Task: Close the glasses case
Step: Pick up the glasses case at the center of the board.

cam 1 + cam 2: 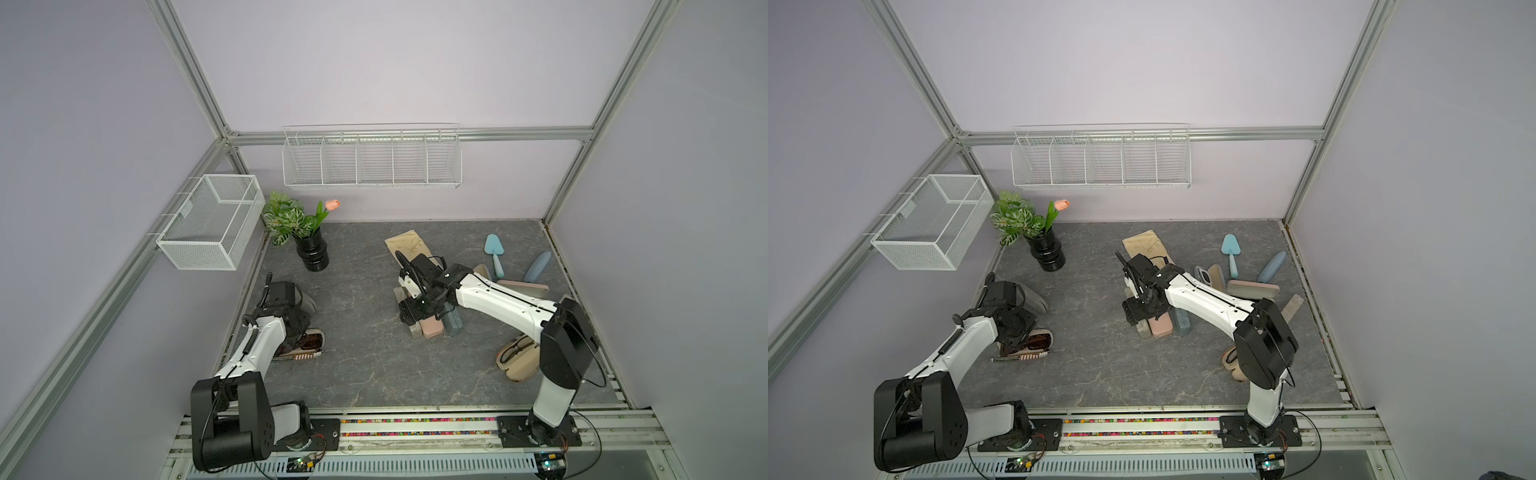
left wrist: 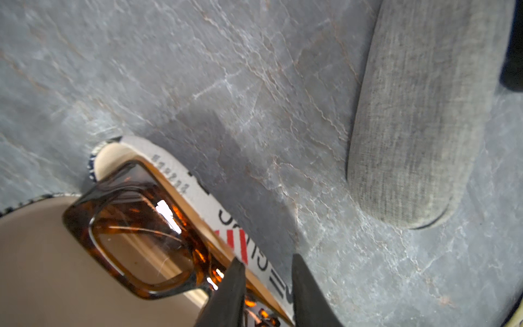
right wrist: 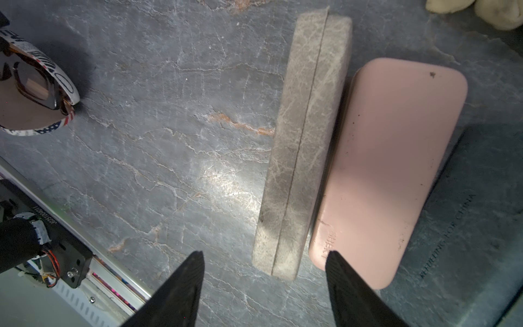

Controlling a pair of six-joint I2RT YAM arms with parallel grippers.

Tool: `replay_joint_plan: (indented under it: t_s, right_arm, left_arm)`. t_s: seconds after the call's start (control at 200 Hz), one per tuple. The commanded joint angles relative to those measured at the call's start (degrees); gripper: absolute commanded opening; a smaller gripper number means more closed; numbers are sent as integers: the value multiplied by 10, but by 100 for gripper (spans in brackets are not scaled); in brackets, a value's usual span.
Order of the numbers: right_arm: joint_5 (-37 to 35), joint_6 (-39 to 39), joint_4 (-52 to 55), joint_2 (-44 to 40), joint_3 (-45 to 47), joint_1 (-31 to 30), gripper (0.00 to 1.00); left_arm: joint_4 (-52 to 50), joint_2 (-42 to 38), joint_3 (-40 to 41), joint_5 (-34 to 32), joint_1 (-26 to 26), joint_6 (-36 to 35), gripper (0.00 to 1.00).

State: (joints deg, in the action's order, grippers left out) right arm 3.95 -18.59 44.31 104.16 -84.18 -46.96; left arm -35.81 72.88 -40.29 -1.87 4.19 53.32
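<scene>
Your open case (image 1: 305, 354) lies at the bench's (image 1: 365, 374) left side, its long rim running between the left jaws, which straddle it (whether pinched, I cannot tell), while the right jaws hang spread and empty, well apart.

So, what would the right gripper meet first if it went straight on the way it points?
Probably the grey case, which lies ahead inside the open right gripper; the pink case beside it may catch one fingertip.

Sunglasses (image 2: 141, 246) run off-frame — left claw (image 2: 266, 257) grip unclear.
</scene>
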Motion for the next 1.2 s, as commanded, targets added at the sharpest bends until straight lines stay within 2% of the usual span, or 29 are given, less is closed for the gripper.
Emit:
replay_joint_plan:
  t_s: [0.0,0.17,0.37,0.76,0.89,0.985,1.195]
  right_arm:
    - [2,1,13,7,-11,3,71]
    - [1,1,13,8,-11,2,71]
    - [-3,2,14,5,-10,4,71]
    - [-5,1,12,7,-14,6,71]
    - [-10,-1,14,5,-16,8,71]
    - [-17,-2,15,0,-16,10,71]
    - [-32,-5,19,-19,-14,17,71]
  left_arm:
    - [10,8,-9,8,3,2,28]
    - [8,17,-11,27,4,-4,24]
    - [17,22,-5,37,3,-3,14]
    - [21,1,-3,58,-7,2,7]
    - [23,-8,-6,54,-44,18,5]
    - [25,-5,-13,49,-89,38,5]
    - [25,9,-47,16,-220,83,5]
